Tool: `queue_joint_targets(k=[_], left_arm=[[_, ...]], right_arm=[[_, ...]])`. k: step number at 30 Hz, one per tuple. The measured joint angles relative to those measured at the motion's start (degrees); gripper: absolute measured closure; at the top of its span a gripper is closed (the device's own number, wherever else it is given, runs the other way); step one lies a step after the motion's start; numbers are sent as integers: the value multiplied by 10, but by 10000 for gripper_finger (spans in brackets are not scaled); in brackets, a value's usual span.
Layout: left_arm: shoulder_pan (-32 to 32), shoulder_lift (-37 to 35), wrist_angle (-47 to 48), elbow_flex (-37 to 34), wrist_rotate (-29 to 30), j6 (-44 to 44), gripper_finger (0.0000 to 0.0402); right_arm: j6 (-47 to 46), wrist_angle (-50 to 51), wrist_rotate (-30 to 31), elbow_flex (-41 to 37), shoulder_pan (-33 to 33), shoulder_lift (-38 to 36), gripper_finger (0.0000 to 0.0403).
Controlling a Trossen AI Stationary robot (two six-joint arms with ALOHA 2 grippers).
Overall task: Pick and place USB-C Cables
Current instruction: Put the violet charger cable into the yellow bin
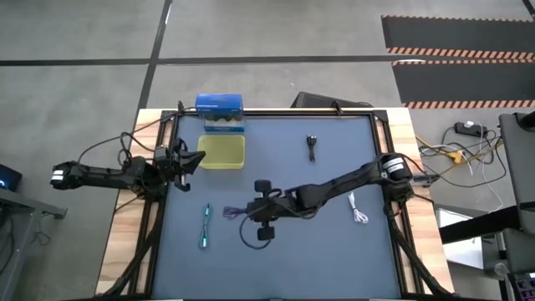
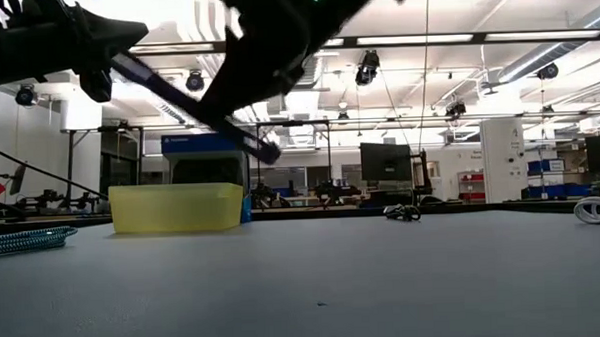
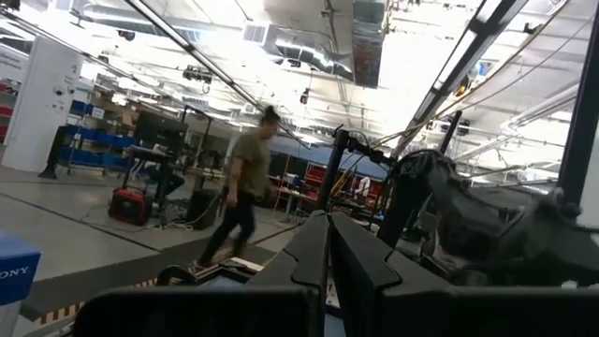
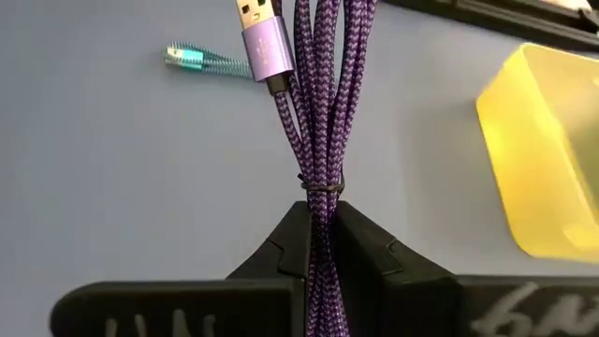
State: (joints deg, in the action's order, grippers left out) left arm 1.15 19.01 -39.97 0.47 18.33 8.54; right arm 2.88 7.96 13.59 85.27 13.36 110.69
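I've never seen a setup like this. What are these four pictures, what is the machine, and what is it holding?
It is a robot with two dark arms at a table. One picture looks straight down, one sits at tabletop height, and two come from cameras on the wrists. The right gripper has its fingers shut on a purple cable, near the table's middle. The left gripper waits beside a yellow bin. A teal cable, a black cable and a white cable lie on the table.

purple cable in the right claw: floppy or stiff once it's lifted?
Fairly stiff: the purple cable is a thin braided bundle that sticks straight out, though its plug end strays loose from the strands. A tie holds the loops together, so it should move as one bundle. The right claw is shut on it; the braid likely resists slipping.
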Motion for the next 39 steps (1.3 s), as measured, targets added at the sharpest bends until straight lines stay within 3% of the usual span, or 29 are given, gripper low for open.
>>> queue_joint_targets(k=[10,15,18,25,39], left_arm=[[0,-1,-122,4,20,-79,402],[0,-5,-235,4,20,-108,402],[0,-14,-242,0,16,-105,402],[0,-25,-230,-1,15,-105,402],[0,-62,-232,1,14,-105,402]], right_arm=[[53,-432,0,-120,-39,2,382],[46,-537,2,-121,-84,1,382],[21,-498,-4,-89,-109,1,381],[-11,-290,-16,22,-162,1,381],[-66,-71,-15,156,-224,1,381]])
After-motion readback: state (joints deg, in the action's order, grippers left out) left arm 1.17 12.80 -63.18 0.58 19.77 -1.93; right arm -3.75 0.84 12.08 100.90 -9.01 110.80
